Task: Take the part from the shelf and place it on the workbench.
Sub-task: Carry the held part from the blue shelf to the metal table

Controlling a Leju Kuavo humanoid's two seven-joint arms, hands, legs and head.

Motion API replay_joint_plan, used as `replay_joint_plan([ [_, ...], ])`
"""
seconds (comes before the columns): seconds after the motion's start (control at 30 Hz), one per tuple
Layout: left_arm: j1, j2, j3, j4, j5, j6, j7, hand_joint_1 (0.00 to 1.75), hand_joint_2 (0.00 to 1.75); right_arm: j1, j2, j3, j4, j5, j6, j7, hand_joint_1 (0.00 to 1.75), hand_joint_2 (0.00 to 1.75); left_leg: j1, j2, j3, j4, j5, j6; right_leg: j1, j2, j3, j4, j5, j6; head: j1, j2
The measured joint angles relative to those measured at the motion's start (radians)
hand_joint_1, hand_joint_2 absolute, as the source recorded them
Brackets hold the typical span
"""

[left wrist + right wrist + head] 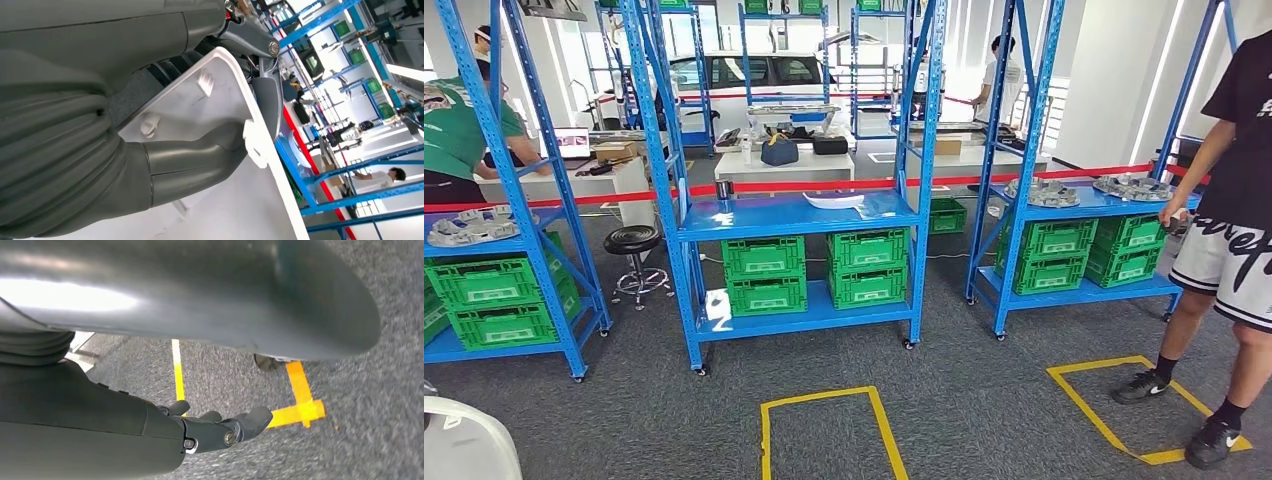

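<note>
In the left wrist view my left hand [100, 140] grips a white plastic panel [220, 205]: the thick grey thumb presses across its inner face, which has small clips, and darker fingers wrap its far edge. A corner of that white panel [464, 440] shows at the bottom left of the head view. My right hand [215, 430] hangs over grey carpet with its fingers loosely extended and nothing in them. Ahead stands the middle blue shelf [724, 222], with another white part [834, 200] lying on its upper level.
Blue racks with green crates [764, 275] stand left, centre and right; grey metal parts [1044, 192] lie on the side racks. A person [1234, 200] stands at the right by a yellow floor box [1144, 410]. Another yellow box [829, 430] lies ahead. Behind red tape [824, 185] is a white table [784, 165].
</note>
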Motion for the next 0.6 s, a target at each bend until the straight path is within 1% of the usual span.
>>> replay_joint_plan([
  [0.03,0.002,0.000,0.000,0.000,0.000,0.001,0.000,1.75,1.75,0.000,-0.001,0.000,0.000,0.000,0.000,0.000,0.00,0.00,0.000,-0.007,-0.003,0.001,0.003,-0.005,0.002,0.011,0.020,-0.033,0.004,-0.005,0.000,0.000],
  [0.07,0.004,-0.001,0.000,0.001,0.000,0.003,-0.001,1.75,1.75,0.001,-0.001,0.000,0.000,0.001,0.000,0.000,0.00,0.00,0.001,-0.014,-0.006,0.000,0.006,-0.010,0.004,0.011,0.024,-0.043,0.002,-0.008,0.000,0.000],
  [0.1,0.006,0.000,-0.001,0.001,0.000,0.004,-0.001,1.75,1.75,0.001,-0.001,0.000,0.000,0.001,0.000,0.000,0.00,0.00,0.002,-0.023,-0.008,-0.002,0.010,-0.017,0.005,0.000,0.024,-0.046,0.006,-0.012,0.001,0.000],
  [0.13,0.009,0.000,-0.001,0.001,0.000,0.006,-0.001,1.75,1.75,0.001,0.000,0.000,0.000,0.001,0.000,0.000,0.00,0.00,0.003,-0.025,-0.011,-0.003,0.012,-0.022,0.004,-0.010,0.025,-0.051,0.010,-0.017,0.001,0.000],
  [0.17,0.010,0.002,-0.001,0.001,0.000,0.007,-0.002,1.75,1.75,0.001,0.000,0.000,0.000,0.001,0.000,0.000,0.00,0.00,0.003,-0.017,-0.016,0.003,0.008,-0.028,0.002,-0.021,0.026,-0.057,0.015,-0.023,0.001,0.000],
  [0.2,0.009,0.003,-0.001,0.001,0.000,0.008,-0.003,1.75,1.75,0.001,0.000,0.000,0.000,0.001,0.001,0.001,0.00,0.00,0.003,-0.001,-0.027,0.023,-0.006,-0.032,-0.001,-0.032,0.027,-0.063,0.019,-0.028,0.000,0.000],
  [0.23,0.008,0.003,0.000,0.001,0.000,0.009,-0.004,1.75,1.75,0.000,0.000,0.000,0.000,0.001,0.001,0.001,0.00,0.00,0.003,0.019,-0.046,0.064,-0.031,-0.036,-0.003,-0.044,0.027,-0.067,0.023,-0.032,-0.001,0.000],
  [0.27,0.007,0.001,-0.001,0.002,0.000,0.010,-0.004,1.75,1.75,0.001,0.000,0.000,0.000,0.001,0.001,0.002,0.00,0.00,0.004,0.035,-0.071,0.120,-0.062,-0.041,-0.003,-0.054,0.025,-0.068,0.024,-0.034,-0.002,0.000],
  [0.3,0.006,-0.001,-0.001,0.004,-0.001,0.011,-0.004,1.75,1.75,0.001,0.000,0.000,0.000,0.001,0.001,0.003,0.00,0.00,0.006,0.043,-0.097,0.181,-0.091,-0.045,-0.003,-0.066,0.023,-0.068,0.024,-0.034,-0.002,0.000],
  [0.33,0.006,-0.005,-0.002,0.007,-0.002,0.011,-0.004,1.75,1.75,0.001,0.000,0.000,0.000,0.000,0.001,0.003,0.00,0.00,0.008,0.048,-0.117,0.229,-0.109,-0.049,-0.003,-0.077,0.021,-0.067,0.025,-0.035,-0.002,0.000],
  [0.37,0.006,-0.008,-0.002,0.010,-0.004,0.012,-0.004,1.75,1.75,0.002,0.000,0.000,0.000,0.000,0.001,0.003,0.00,0.00,0.010,0.051,-0.122,0.246,-0.108,-0.052,-0.004,-0.089,0.018,-0.065,0.025,-0.034,-0.002,0.000],
  [0.4,0.006,-0.010,-0.003,0.012,-0.005,0.013,-0.004,1.75,1.75,0.002,0.000,0.000,0.000,0.000,0.001,0.003,0.00,0.00,0.012,0.056,-0.108,0.227,-0.090,-0.055,-0.004,-0.101,0.015,-0.062,0.025,-0.033,-0.002,0.000],
  [0.43,0.004,-0.012,-0.004,0.014,-0.008,0.014,-0.004,1.75,1.75,0.002,0.001,0.000,0.000,0.000,0.001,0.003,0.00,0.00,0.014,0.067,-0.077,0.174,-0.059,-0.057,-0.006,-0.112,0.013,-0.058,0.024,-0.031,-0.002,0.000],
  [0.47,0.002,-0.014,-0.006,0.015,-0.010,0.015,-0.004,1.75,1.75,0.001,0.001,0.000,0.000,-0.001,0.001,0.003,0.00,0.00,0.014,0.089,-0.041,0.109,-0.036,-0.059,-0.006,-0.123,0.011,-0.053,0.023,-0.028,-0.002,0.000],
  [0.5,-0.001,-0.015,-0.007,0.015,-0.012,0.016,-0.004,1.75,1.75,0.001,0.000,0.000,0.000,-0.001,0.001,0.003,0.00,0.00,0.012,0.112,-0.012,0.052,-0.018,-0.055,-0.004,-0.132,0.009,-0.047,0.020,-0.022,-0.002,0.000],
  [0.53,-0.004,-0.017,-0.008,0.015,-0.013,0.017,-0.004,1.75,1.75,0.000,0.000,0.000,0.000,-0.001,0.001,0.002,0.00,0.00,0.010,0.128,0.006,0.017,-0.011,-0.049,-0.001,-0.141,0.008,-0.042,0.019,-0.016,-0.002,0.000],
  [0.57,-0.006,-0.019,-0.009,0.016,-0.014,0.018,-0.005,1.75,1.75,0.000,0.000,0.000,0.000,-0.001,0.001,0.001,0.00,0.00,0.008,0.135,0.009,0.005,-0.012,-0.040,0.002,-0.149,0.008,-0.040,0.018,-0.010,-0.002,0.000],
  [0.6,-0.008,-0.021,-0.010,0.016,-0.015,0.018,-0.006,1.75,1.75,0.000,-0.001,0.000,0.000,-0.002,0.001,0.001,0.00,0.00,0.006,0.126,0.005,0.007,-0.009,-0.030,0.004,-0.159,0.008,-0.039,0.018,-0.005,-0.001,0.000],
])
